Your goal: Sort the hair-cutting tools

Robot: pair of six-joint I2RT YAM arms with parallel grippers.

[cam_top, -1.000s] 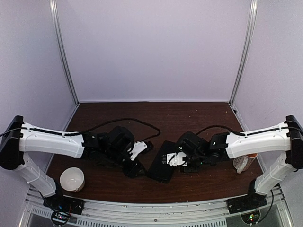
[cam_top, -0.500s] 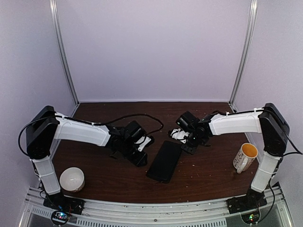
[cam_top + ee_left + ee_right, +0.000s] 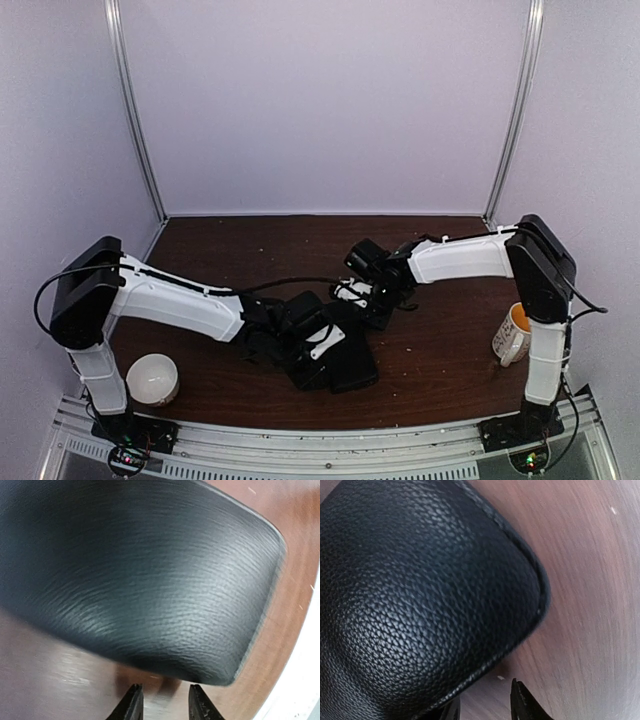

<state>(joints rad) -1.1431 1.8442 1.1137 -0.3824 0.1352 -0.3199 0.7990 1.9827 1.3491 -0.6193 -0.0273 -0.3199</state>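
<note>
Top external view puts both arms over the black case (image 3: 356, 366) in the middle of the table (image 3: 440, 385), with a white bowl (image 3: 152, 378) near the left base and a mug (image 3: 513, 335) by the right one. No scissors or clips show in any view; they are probably inside the closed case, though that cannot be confirmed. On its wrist camera, the left gripper (image 3: 162, 705) has its fingers apart over bare table, just off the case's rounded end. Likewise the right gripper (image 3: 485, 707) stands apart at a case corner, holding nothing visible. Sorting looks not yet begun: the case needs opening, and every tool is left to place.
</note>
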